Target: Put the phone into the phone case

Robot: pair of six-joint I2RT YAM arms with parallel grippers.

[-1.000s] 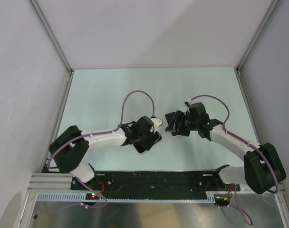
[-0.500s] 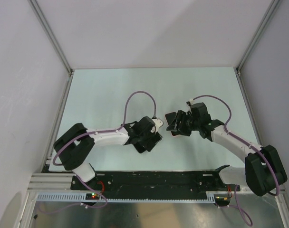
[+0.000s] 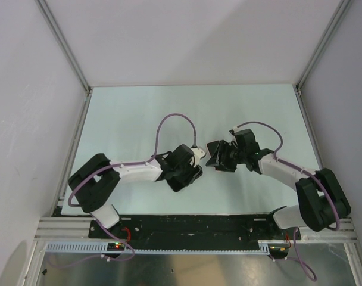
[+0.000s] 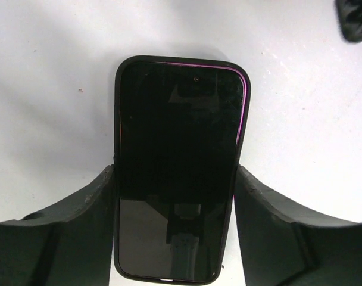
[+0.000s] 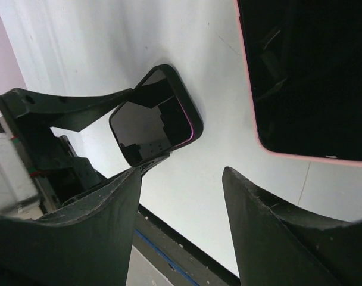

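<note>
In the left wrist view the phone (image 4: 178,125), dark-screened with a thin purple edge, sits inside the black phone case (image 4: 117,119), flat on the white table. My left gripper (image 4: 175,173) is shut on the case, one finger on each long side. From the right wrist view the same cased phone (image 5: 154,116) shows to the left. My right gripper (image 5: 181,173) is open above bare table, nothing between its fingers. From above, the left gripper (image 3: 193,159) and the right gripper (image 3: 217,156) face each other at mid-table, and the left one partly hides the phone.
A second dark-screened slab with a pink rim (image 5: 312,77) lies just beyond my right fingers. The white table (image 3: 139,119) is walled on three sides. A black rail (image 3: 193,225) runs along the near edge between the arm bases.
The right arm's elbow has drawn inward to the left and the left arm's shoulder has shifted right. Both grippers stay close together at mid-table.
</note>
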